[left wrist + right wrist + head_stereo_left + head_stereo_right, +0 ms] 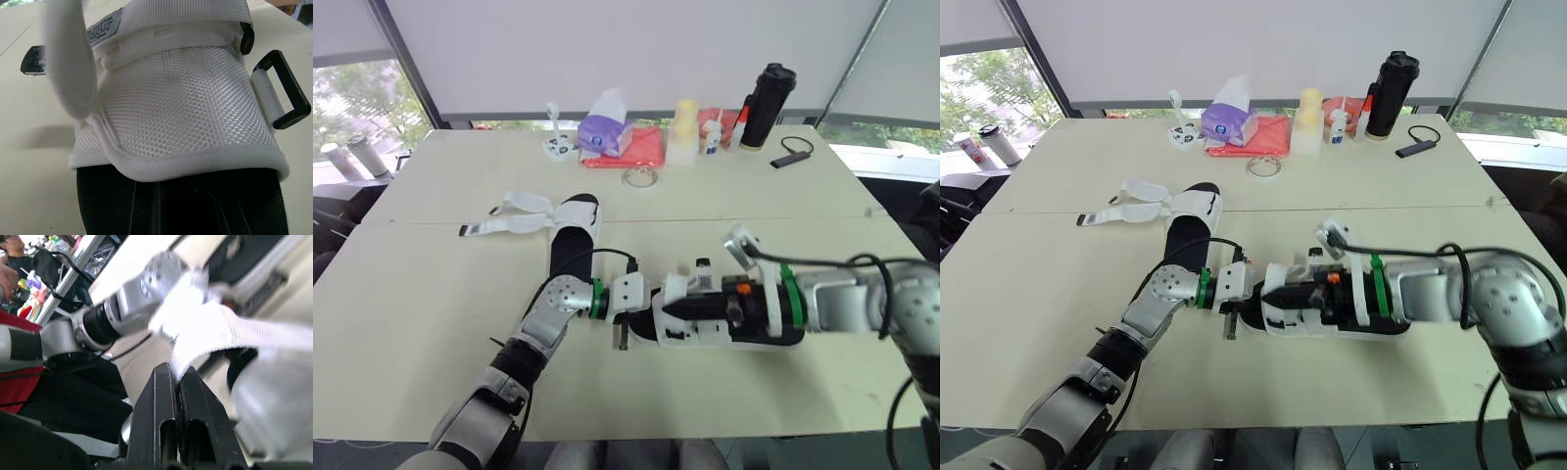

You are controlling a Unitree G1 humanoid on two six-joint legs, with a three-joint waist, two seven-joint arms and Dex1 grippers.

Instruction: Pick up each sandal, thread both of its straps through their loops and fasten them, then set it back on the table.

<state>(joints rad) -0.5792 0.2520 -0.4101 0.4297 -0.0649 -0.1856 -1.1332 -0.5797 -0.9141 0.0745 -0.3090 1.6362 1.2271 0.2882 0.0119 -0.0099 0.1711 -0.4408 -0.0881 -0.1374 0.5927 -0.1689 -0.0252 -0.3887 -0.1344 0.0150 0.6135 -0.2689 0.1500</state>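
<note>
One white sandal with a black sole (734, 328) lies at the front middle of the table, between my two grippers. My right gripper (177, 376) is shut on the end of one of its white straps (254, 335), at the sandal's left end. My left gripper (634, 302) sits against that same end of the sandal. In the left wrist view the white mesh upper (181, 103) is very close, with a black loop (284, 95) at its side. The second sandal (574, 233) lies farther back on the left, its straps (514, 215) spread open on the table.
Along the far edge stand a black bottle (766, 106), a yellow bottle (683, 132), a small white bottle (710, 137), a purple tissue pack (605, 132) on a red cloth (646, 149), and a tape roll (638, 177). A black cable (791, 157) lies at the back right.
</note>
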